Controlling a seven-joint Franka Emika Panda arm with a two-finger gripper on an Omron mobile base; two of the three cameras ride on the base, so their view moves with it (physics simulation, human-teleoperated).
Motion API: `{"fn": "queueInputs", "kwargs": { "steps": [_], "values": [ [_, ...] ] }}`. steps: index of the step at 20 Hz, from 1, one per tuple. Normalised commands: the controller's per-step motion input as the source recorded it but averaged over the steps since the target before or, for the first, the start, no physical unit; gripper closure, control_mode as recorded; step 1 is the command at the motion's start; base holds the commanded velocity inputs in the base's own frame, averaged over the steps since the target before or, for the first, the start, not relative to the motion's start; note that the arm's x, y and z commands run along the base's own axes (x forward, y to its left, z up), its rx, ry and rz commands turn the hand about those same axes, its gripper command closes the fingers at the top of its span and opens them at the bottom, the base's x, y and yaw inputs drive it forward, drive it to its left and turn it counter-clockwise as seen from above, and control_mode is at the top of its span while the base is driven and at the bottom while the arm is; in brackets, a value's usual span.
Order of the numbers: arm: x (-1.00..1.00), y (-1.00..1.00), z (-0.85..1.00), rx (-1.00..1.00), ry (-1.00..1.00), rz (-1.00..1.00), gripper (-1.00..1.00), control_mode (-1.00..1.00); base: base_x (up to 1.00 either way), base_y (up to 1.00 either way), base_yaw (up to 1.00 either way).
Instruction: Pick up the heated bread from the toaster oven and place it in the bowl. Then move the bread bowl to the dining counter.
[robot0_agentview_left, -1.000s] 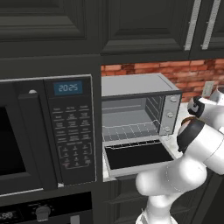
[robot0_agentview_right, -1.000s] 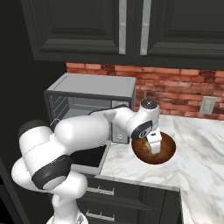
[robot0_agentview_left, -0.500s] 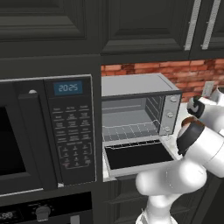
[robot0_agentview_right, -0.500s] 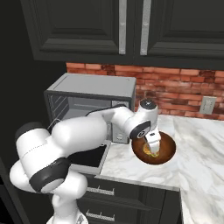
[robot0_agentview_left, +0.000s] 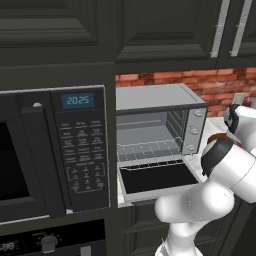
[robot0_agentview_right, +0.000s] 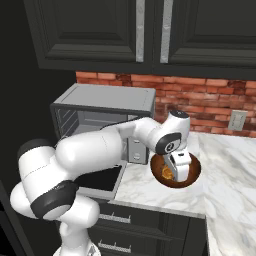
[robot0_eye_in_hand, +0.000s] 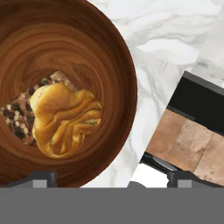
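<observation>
Jaws spread wide, holding nothing, the gripper (robot0_agentview_right: 178, 167) hangs over the bowl (robot0_agentview_right: 192, 176). The bread (robot0_eye_in_hand: 65, 119) lies inside the bowl, near the tabletop's (robot0_agentview_right: 225, 170) front edge, just right of the open toaster oven (robot0_agentview_right: 102, 107); bare marble stretches right.

You get even, soft rendered light with no single visible source. The upper cabinets (robot0_agentview_left: 125, 30) above the toaster oven (robot0_agentview_left: 155, 137) read very dark, with their panel moulding still visible. The oven's interior is dimmer than its pale top. The white arm (robot0_agentview_right: 95, 150) beside it looks bright, with gentle shading underneath. Below the arm, the bowl (robot0_eye_in_hand: 100, 48) shows a swirling wood grain. Everything stays sharp, without blur or edge distortion.
</observation>
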Motion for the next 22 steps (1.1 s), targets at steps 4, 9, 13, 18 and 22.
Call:
{"fn": "queueInputs", "kwargs": {
  "steps": [4,9,13,18,22],
  "values": [
    [-0.50,-0.36,-0.59,0.00,-0.04,0.00,-1.00,-1.00,0.00,0.00,0.00],
    [0.04,-0.19,-0.47,0.00,-0.19,0.00,-1.00,-1.00,0.00,0.00,0.00],
    [0.44,-0.10,-0.01,0.00,-0.17,-0.01,-1.00,-1.00,0.00,0.00,0.00],
    [0.31,-0.03,-0.25,0.00,-0.09,0.00,-1.00,-1.00,0.00,0.00,0.00],
    [0.00,0.00,-0.55,0.00,0.00,0.00,-1.00,-1.00,0.00,0.00,0.00]
  ]
}}
